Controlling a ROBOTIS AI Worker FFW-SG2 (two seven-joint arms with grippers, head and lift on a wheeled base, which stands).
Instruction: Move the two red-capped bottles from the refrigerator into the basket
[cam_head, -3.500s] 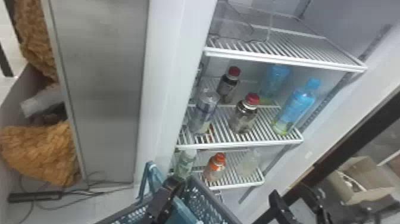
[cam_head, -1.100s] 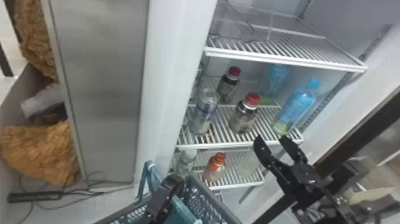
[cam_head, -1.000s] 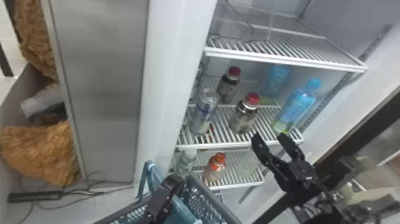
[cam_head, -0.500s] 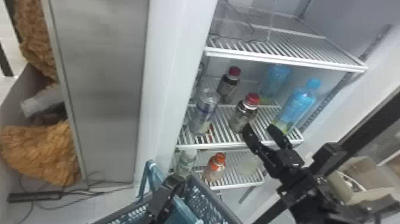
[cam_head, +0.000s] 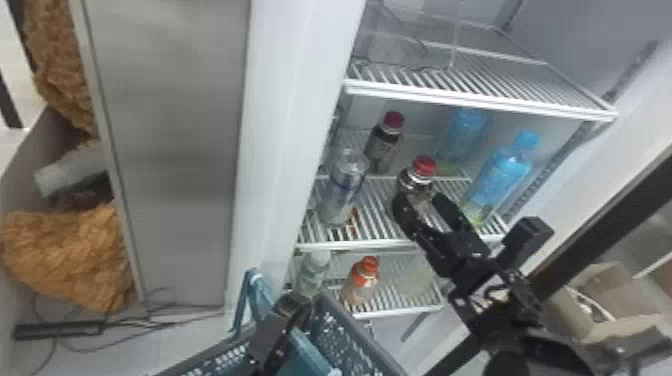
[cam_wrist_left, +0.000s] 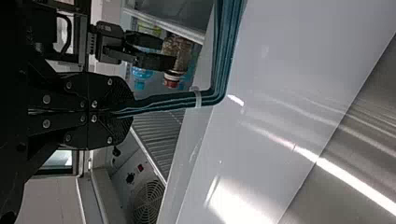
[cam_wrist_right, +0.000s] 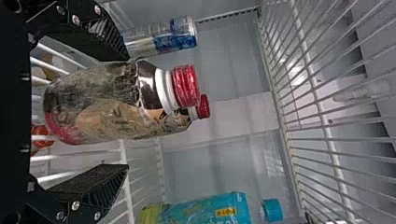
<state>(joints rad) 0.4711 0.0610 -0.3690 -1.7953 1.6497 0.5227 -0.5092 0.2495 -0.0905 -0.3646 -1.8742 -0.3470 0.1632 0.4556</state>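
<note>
Presently, the step in hand seems to be the grasp of the first bottle. The right gripper (cam_head: 419, 204) has its two fingers spread, one on each side of the front red-capped bottle (cam_head: 417, 177), which stands on the wire shelf (cam_head: 372, 244) of the refrigerator. The rear red-capped bottle (cam_head: 385, 145) stands on the same level, deeper inside. The left gripper (cam_wrist_left: 125, 112) has its fingers pressed together on the teal handle (cam_wrist_left: 223, 56) of the basket (cam_head: 350, 337), which is below, in front of the refrigerator.

The next move probably asks that the right gripper becomes well centred and closes on the bottle body, then lifts it a little and draws it out toward the basket. The clear bottle with blue marking (cam_head: 346, 185) and the blue-capped bottle (cam_head: 502, 172) are near, so a wide swing could knock one of them.

Some matters are difficult to make out. In the head view, the fingers cover the lower part of the front bottle; in the right wrist view, this bottle hides much of the rear one. Whether one finger already touches it, one cannot tell. The basket is cut off by the bottom edge, and what its floor holds cannot be seen.
</note>
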